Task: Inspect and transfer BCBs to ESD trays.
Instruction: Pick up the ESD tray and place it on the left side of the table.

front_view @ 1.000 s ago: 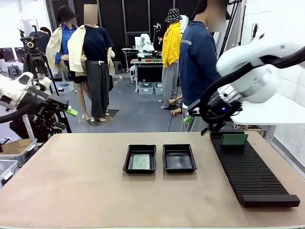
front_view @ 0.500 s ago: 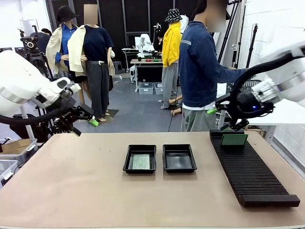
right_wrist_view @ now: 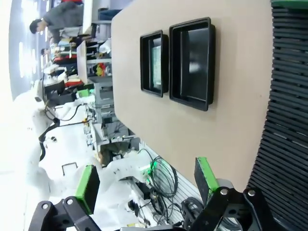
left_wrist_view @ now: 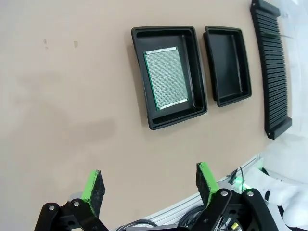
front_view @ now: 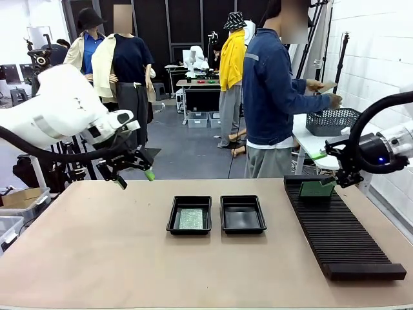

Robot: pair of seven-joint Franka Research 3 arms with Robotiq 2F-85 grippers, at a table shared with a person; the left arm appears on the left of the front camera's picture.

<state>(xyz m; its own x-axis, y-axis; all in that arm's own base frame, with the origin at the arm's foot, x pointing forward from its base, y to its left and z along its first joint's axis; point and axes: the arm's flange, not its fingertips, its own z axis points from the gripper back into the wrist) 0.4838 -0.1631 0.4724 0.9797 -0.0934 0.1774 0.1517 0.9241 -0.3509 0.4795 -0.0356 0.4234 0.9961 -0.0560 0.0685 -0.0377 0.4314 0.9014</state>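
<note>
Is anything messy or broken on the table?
Nothing stands out. One green board lies flat in the left tray. The right tray beside it is empty and sits straight. The other green board stands in a slot of the black rack. No spills or damage show.

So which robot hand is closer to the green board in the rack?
The right gripper, close beside the board; the left gripper is far off, past both trays.

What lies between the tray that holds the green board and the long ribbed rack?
The other ESD tray, empty, beside the first tray; then bare table up to the rack. The front view shows it.
</note>
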